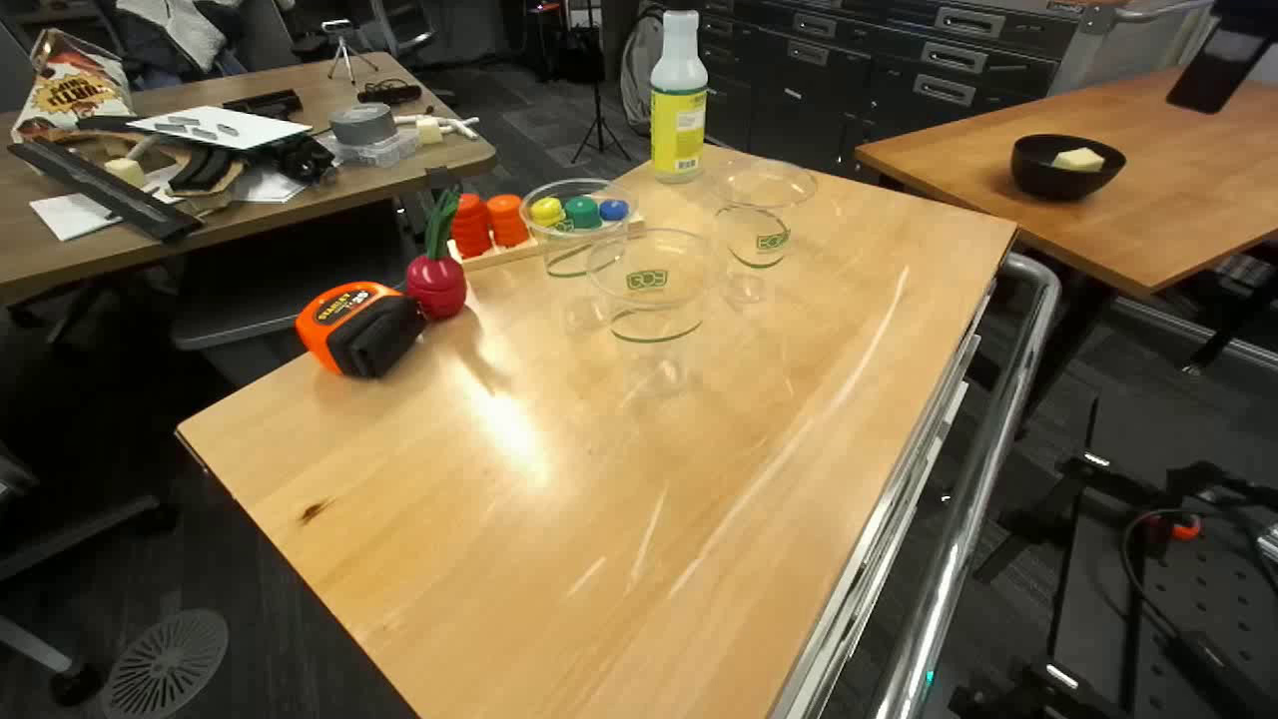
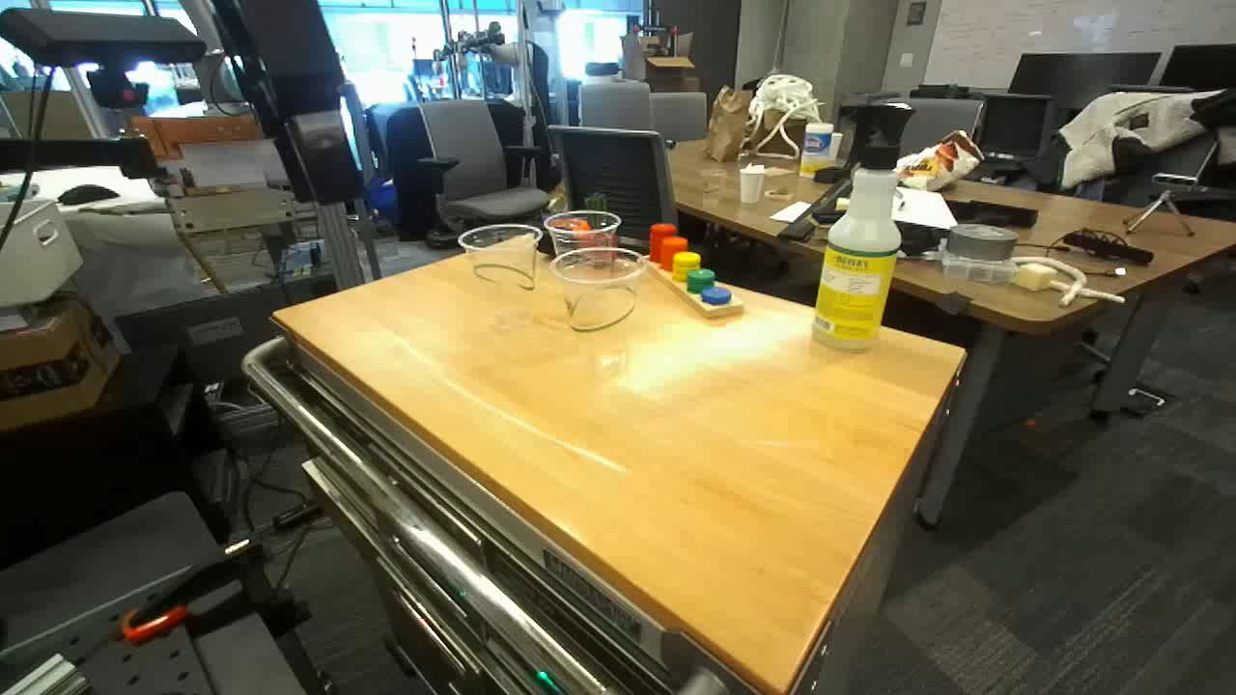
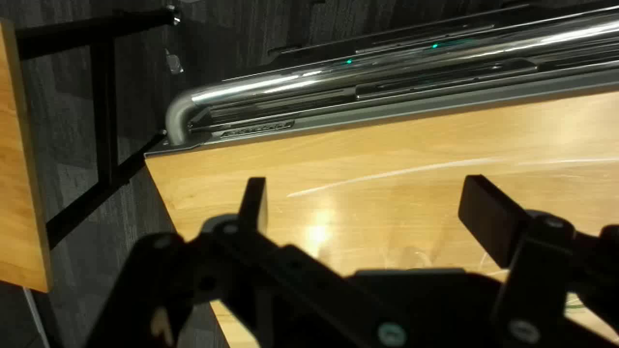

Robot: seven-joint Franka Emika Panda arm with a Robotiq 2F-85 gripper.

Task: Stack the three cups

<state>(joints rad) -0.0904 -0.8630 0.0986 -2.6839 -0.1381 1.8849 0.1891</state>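
Note:
Three clear plastic cups stand upright and apart on the wooden table (image 1: 559,559). In an exterior view, the near cup (image 1: 649,280) is in front, another cup (image 1: 564,262) is behind it to the left by the coloured pegs, and the third cup (image 1: 754,240) is behind to the right. They also show in an exterior view as a left cup (image 2: 500,265), a back cup (image 2: 584,230) and a front cup (image 2: 599,294). My gripper (image 3: 370,203) is open and empty above the table in the wrist view. Only faint cup outlines show there, mostly hidden by the gripper.
A yellow-green bottle (image 1: 679,130) stands behind the cups. A peg board (image 2: 715,307), a red round toy (image 1: 436,287) and an orange tape measure (image 1: 349,330) line the table's side. A metal rail (image 1: 973,529) runs along the opposite edge. Another table bears a black bowl (image 1: 1063,185).

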